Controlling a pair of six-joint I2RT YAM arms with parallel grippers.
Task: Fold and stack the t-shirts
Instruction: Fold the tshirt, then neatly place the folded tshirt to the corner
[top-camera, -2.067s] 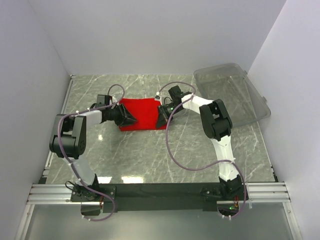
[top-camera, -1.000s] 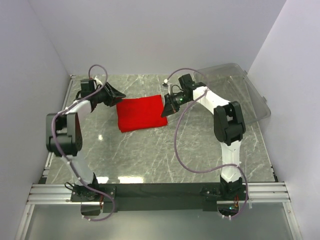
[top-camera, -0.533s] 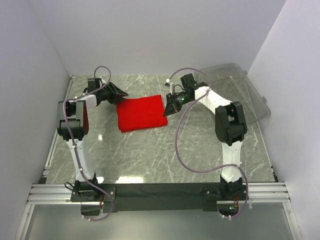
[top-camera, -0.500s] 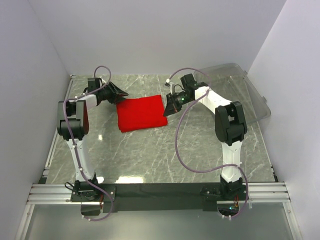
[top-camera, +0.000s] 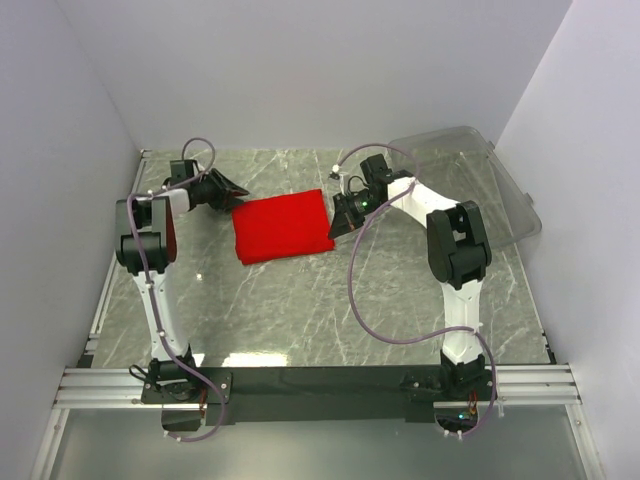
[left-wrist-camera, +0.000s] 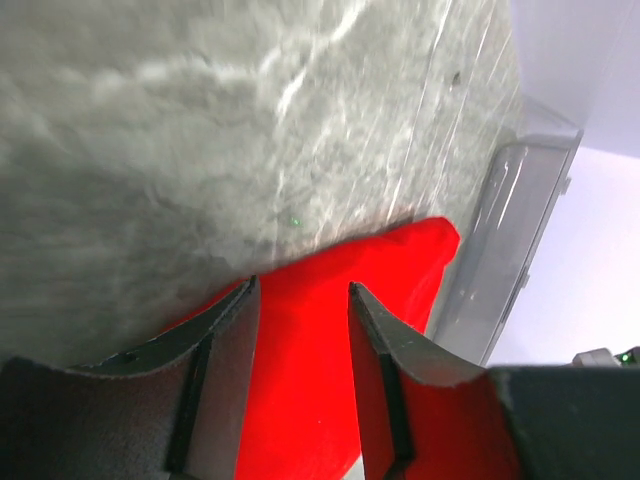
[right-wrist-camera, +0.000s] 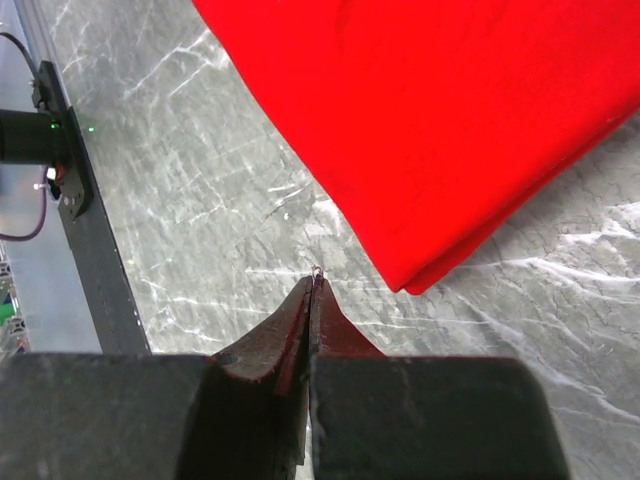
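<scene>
A: Left gripper (left-wrist-camera: 300, 292): parted a little, empty, at the far left corner of the shirt (top-camera: 282, 227). Shirt: folded, flat on the table (top-camera: 300, 310), toward the far side. Right gripper (right-wrist-camera: 314, 280): pressed closed, empty, just off the right edge.

B: Likely a last fold or a tidy. Open the right first. Pinch every layer at both ends, lift level, lay down smooth. Keep clear of the bin (top-camera: 470, 185).

t-shirt (top-camera: 282, 226) matt cloth; table (top-camera: 300, 300) glossy marble; bin (top-camera: 475, 190) clear plastic
</scene>
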